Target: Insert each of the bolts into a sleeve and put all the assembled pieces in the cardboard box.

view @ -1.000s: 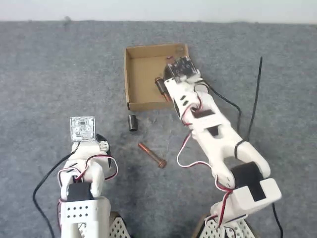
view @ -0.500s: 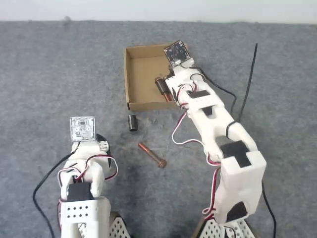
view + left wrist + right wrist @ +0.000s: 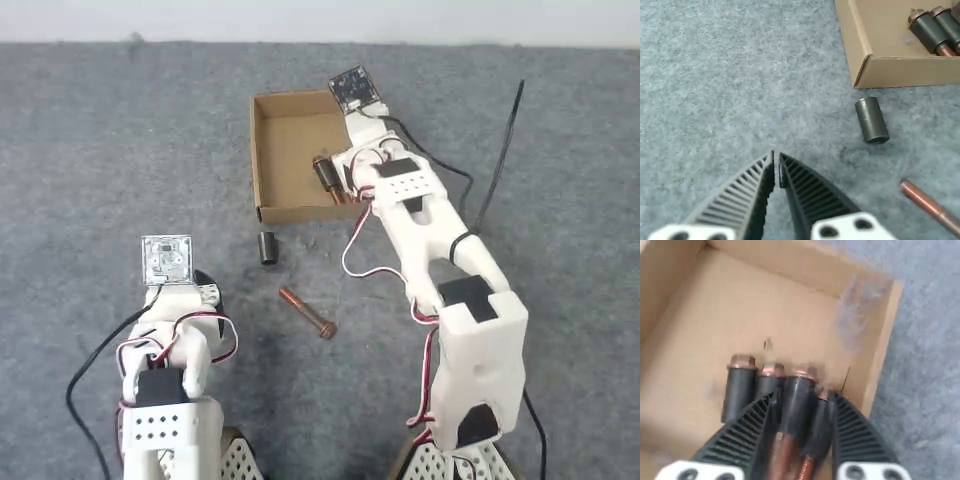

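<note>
Well, the right gripper [image 3: 803,396] sits inside the cardboard box [image 3: 790,270], jaws parted slightly astride two sleeved bolts [image 3: 799,385] lying on its floor. Left gripper [image 3: 777,157] hangs closed and empty near the loose sleeve [image 3: 871,120] and bolt [image 3: 927,202].

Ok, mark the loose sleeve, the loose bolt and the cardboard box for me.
loose sleeve [image 3: 268,247], high view, middle of its dark barrel.
loose bolt [image 3: 304,309], high view, midway along the copper shank.
cardboard box [image 3: 290,150], high view, bare part of its floor.
</note>
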{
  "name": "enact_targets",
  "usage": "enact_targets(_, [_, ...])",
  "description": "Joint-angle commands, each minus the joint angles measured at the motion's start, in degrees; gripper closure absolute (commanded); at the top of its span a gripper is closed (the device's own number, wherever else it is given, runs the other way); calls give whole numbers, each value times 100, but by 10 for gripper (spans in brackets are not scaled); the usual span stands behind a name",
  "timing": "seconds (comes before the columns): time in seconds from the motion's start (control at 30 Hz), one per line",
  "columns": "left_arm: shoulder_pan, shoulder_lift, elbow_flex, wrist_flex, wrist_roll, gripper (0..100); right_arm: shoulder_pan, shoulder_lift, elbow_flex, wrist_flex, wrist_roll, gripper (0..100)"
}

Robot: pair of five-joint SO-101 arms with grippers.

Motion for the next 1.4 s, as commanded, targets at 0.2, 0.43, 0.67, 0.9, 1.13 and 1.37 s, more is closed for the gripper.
enact_targets(0.2, [-53,-62,-57,18,-53,988,40,-954,-343,620,-88,993])
enact_targets(0.43, [-466,-70,-57,-97,-26,988,-207,-2097,-343,2536,-888,991])
enact_targets(0.67, [-633,-18,-374,492,-18,988,-936,-3099,-343,4497,-1099,989])
enact_targets(0.9, [-624,158,-514,580,-18,988,-1622,-3310,-369,5622,-1565,989])
enact_targets(1.13, [-668,2611,-1235,-352,-18,988,-2211,-3301,-369,5719,-2040,989])
enact_targets(1.37, [-1196,4809,-2308,-765,-18,988,-2299,-2976,-343,5235,-2215,988])
